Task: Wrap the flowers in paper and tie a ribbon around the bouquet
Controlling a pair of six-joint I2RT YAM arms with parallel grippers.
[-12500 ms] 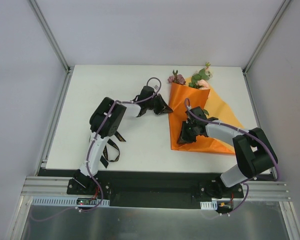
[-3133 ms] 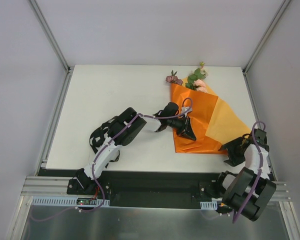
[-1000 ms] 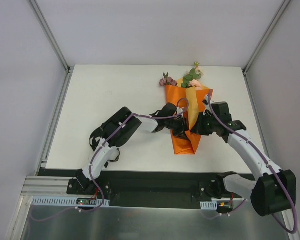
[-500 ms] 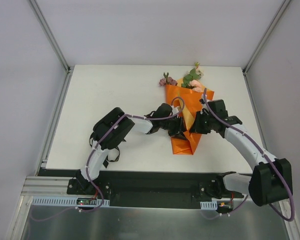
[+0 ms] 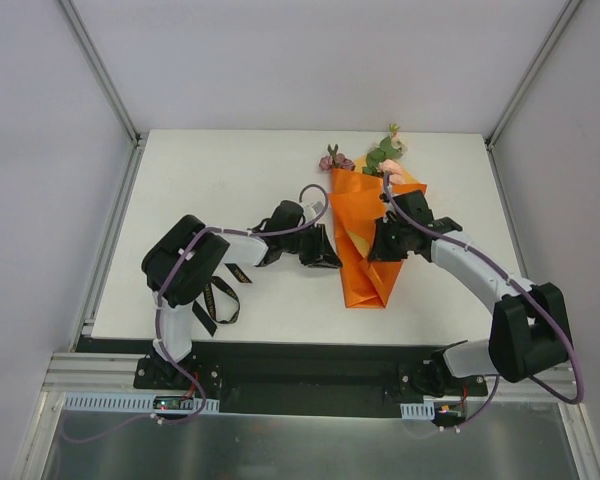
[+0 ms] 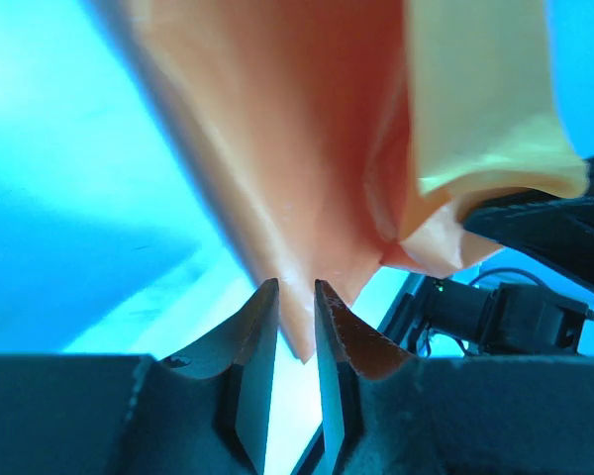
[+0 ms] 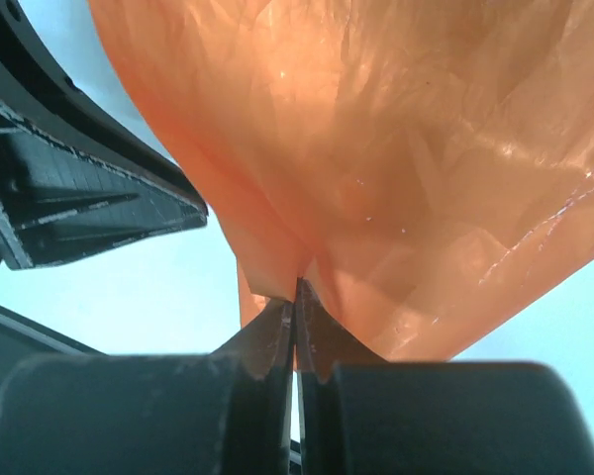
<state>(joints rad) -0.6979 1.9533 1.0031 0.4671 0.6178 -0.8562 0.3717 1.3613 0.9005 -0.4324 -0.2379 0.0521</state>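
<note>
Plain grey walls and aluminium rails enclose a white surface (image 5: 230, 190). On it, right of centre, the large bright orange glossy sheet of paper (image 5: 360, 215) lies folded into a narrow cone. The small bunch of pink and mauve flowers (image 5: 365, 160), with green leaves, pokes out at the cone's far, wide end. The right end effector (image 7: 297, 297) is closed on a fold of the paper partway down the cone, pinning the overlapped flap. The left end effector (image 6: 295, 312) sits just beside the cone's left edge with its jaws narrowly parted. A corner of the paper lines up with the gap, but I cannot tell whether it touches the pads. The long narrow black ribbon (image 5: 218, 303) lies well apart from the cone, by the left arm near the front edge. The wrapping looks close to done and the tying not yet begun. The next move probably calls for the right pinch to hold so the cone cannot spring open, while the left arm stays at the cone's left edge.
</note>
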